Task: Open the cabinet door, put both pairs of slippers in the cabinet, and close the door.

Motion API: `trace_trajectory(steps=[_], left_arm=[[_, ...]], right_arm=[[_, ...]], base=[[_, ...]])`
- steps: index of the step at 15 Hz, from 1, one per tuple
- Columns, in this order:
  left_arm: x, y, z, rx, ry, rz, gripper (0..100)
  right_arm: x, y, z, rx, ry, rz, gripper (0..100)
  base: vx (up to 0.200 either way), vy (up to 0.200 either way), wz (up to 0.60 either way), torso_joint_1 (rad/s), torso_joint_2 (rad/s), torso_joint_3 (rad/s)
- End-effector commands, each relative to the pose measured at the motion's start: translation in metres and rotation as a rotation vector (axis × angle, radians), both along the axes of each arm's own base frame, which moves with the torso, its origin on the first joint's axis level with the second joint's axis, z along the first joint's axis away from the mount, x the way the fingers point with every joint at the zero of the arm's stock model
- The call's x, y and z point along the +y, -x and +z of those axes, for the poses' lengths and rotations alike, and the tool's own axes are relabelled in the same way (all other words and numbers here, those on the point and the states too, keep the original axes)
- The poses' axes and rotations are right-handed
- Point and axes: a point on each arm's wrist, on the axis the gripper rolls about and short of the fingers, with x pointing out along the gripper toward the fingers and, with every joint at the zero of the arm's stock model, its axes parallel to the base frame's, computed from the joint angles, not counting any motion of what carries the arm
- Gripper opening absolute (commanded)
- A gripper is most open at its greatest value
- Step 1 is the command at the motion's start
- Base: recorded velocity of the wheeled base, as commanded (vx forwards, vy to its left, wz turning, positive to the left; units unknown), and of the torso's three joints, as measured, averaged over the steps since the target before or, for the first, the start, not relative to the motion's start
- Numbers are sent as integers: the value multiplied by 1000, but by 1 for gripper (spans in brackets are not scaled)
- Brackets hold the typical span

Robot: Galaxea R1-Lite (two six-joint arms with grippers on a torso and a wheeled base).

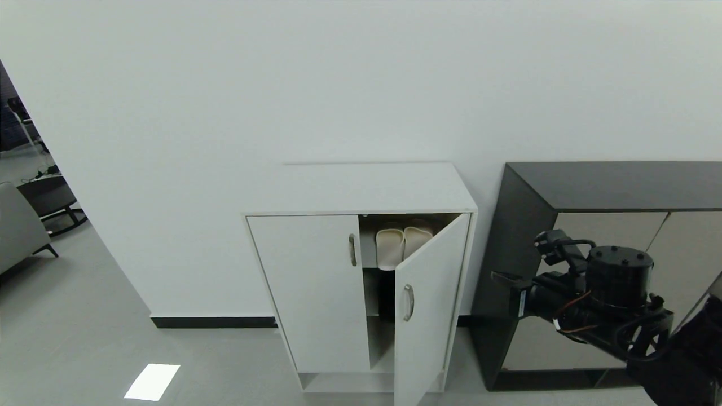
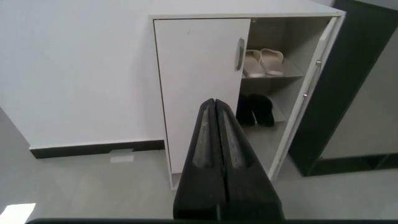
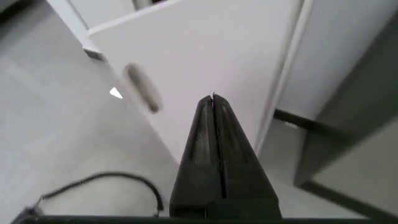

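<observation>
The white cabinet point(image 1: 361, 189) stands against the wall. Its left door point(image 1: 310, 290) is closed and its right door point(image 1: 428, 310) stands partly open. A cream pair of slippers point(image 1: 401, 243) lies on the upper shelf, also seen as the cream slippers point(image 2: 264, 62) in the left wrist view. A black pair of slippers point(image 2: 256, 109) rests on the shelf below. My left gripper point(image 2: 215, 102) is shut and empty, in front of the closed door. My right gripper point(image 3: 214, 99) is shut and empty, close to the outer face of the open door point(image 3: 205, 56), beside its handle point(image 3: 142, 87).
A black-framed cabinet point(image 1: 592, 186) with closed light grey doors stands right of the white one, with my right arm point(image 1: 592, 299) in front of it. Grey floor spreads to the left. A cable point(image 3: 99, 183) lies on the floor. Chairs point(image 1: 34, 208) stand far left.
</observation>
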Motion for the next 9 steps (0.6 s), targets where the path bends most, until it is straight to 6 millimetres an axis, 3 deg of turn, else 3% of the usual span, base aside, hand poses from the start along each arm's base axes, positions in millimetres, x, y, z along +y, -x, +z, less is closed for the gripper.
trace_trajectory(steps=[1, 5, 9], left_arm=[[0, 0, 0, 1, 1, 1, 0], [0, 0, 0, 1, 1, 1, 0], [0, 0, 0, 1, 1, 1, 0]], right_arm=[[17, -5, -24, 43, 18, 20, 0], [27, -2, -29, 54, 24, 54, 0], [53, -18, -36, 29, 13, 98, 0]], base=[[200, 0, 0, 12, 2, 2], [200, 0, 0, 5, 2, 5], [0, 0, 0, 0, 0, 0]])
